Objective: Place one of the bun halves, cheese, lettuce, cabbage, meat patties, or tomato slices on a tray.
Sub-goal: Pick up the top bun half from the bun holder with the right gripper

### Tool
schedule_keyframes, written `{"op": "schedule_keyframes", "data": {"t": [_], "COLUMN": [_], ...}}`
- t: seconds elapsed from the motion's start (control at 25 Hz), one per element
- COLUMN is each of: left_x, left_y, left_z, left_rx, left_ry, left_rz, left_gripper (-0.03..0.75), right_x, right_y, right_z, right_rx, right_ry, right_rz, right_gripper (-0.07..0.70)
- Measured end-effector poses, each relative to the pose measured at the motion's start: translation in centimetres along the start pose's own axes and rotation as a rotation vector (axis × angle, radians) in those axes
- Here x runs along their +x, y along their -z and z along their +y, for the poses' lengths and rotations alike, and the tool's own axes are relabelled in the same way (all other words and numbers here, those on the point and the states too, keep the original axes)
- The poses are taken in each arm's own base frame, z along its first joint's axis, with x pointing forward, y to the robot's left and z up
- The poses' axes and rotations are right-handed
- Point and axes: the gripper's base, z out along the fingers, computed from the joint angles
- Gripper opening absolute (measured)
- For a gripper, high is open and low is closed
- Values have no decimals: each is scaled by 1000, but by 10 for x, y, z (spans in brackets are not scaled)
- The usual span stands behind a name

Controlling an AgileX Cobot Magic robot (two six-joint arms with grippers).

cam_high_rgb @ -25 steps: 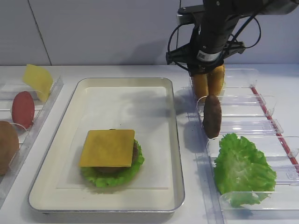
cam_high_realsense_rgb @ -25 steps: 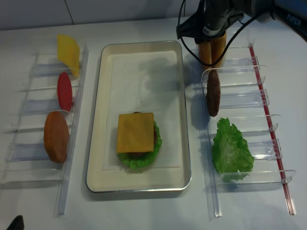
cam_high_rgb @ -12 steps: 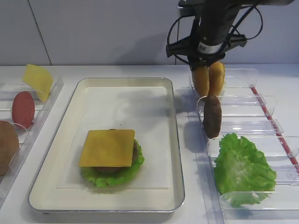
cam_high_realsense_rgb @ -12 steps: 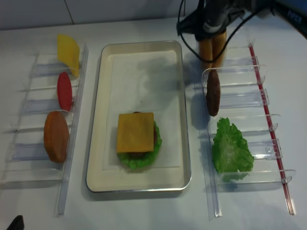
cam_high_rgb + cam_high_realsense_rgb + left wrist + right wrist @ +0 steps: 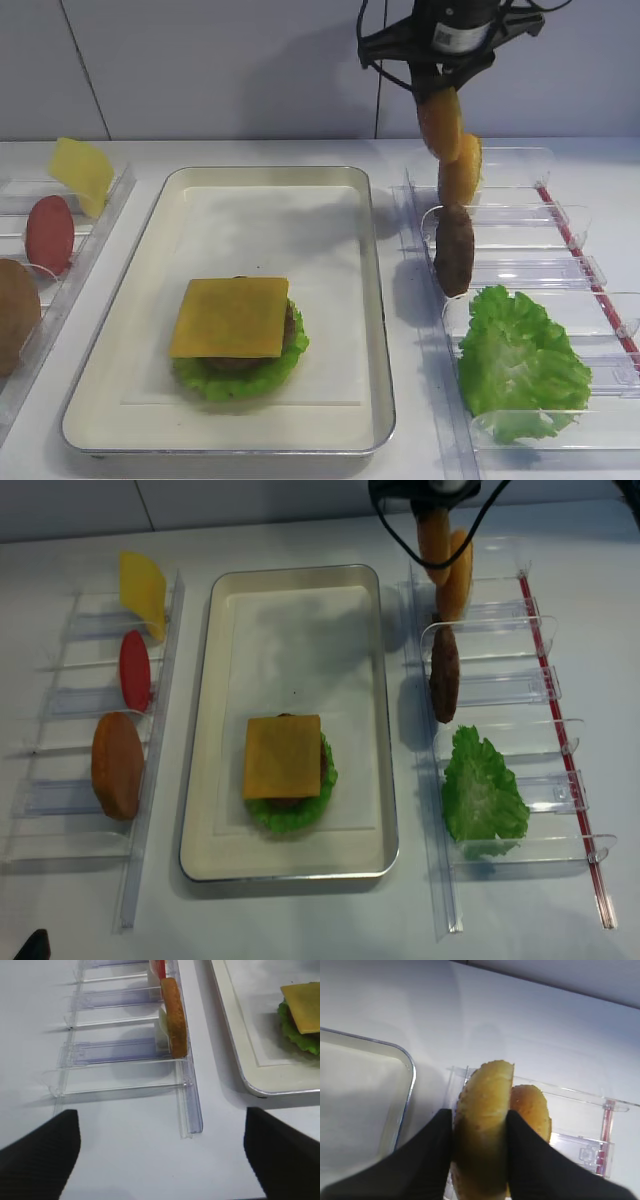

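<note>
Pinched between the right pincer's (image 5: pixel 480 1132) two black fingers (image 5: pixel 427 1152) is a golden bun half (image 5: pixel 482 1125), held on edge with the jaws nearly shut against its flat faces. That arm reaches down from above, wrist tilted, over the far end of the right-hand clear bins (image 5: pixel 520 215), and the bun (image 5: pixel 440 120) is lifted clear of its slot. A second bun half (image 5: pixel 461 170) stands in the bin just below it. Nearer along the same rack sit a brown meat patty (image 5: pixel 454 250) on edge and a lettuce leaf (image 5: pixel 520 365). To the left, the tray (image 5: pixel 150 260) on the white worktop (image 5: pixel 410 300) carries lettuce, patty and a cheese slice (image 5: pixel 232 317) stacked. Only the left pincer's dark finger tips (image 5: pixel 40 1152) show, spread wide and empty.
</note>
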Motion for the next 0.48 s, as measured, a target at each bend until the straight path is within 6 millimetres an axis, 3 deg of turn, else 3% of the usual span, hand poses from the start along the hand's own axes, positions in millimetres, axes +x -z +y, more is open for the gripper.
{"op": "schedule_keyframes", "data": {"t": [0.24, 0.48], "left_x": [0, 0], "left_y": [0, 0], "left_z": [0, 0], "left_rx": [0, 0], "left_ry": [0, 0], "left_rz": [0, 0], "left_gripper": [634, 634], "right_x": [-3, 3], "right_y": [24, 74], "right_z": [-3, -8], "right_rx": [4, -31], "right_ry": [40, 60], "right_rz": [4, -37], "right_gripper": [265, 262]}}
